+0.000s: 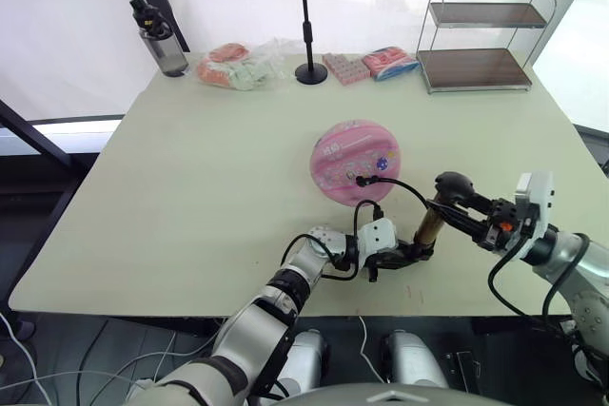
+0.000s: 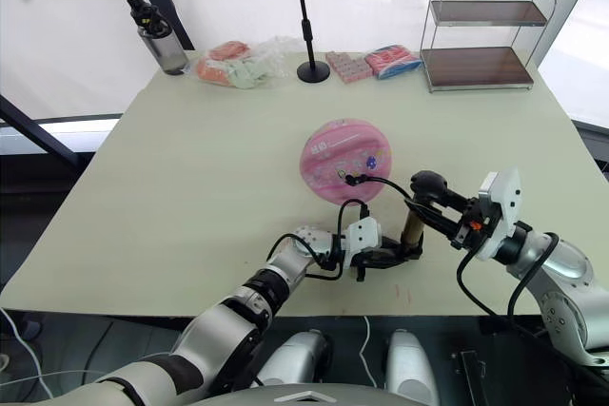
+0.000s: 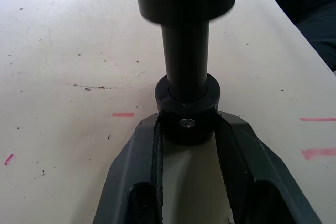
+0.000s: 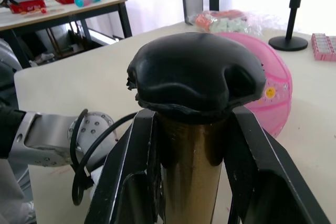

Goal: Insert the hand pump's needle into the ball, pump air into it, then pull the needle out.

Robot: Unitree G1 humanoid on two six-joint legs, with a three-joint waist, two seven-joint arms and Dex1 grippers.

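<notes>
Nearest you, your left gripper (image 1: 411, 254) is clamping the black bottom cap of the hand pump (image 1: 428, 225), fingers (image 3: 140, 156) pinching it tight against the table (image 1: 190, 187). The pump is standing tilted near the table's front edge, just in front of the ball (image 1: 354, 161). Your right gripper (image 1: 455, 206) is gripping the gold barrel just under the black knob (image 4: 194, 74). The hose (image 1: 404, 183) is arching over to the ball, its needle fitting (image 1: 362, 179) sitting at the ball's near side.
</notes>
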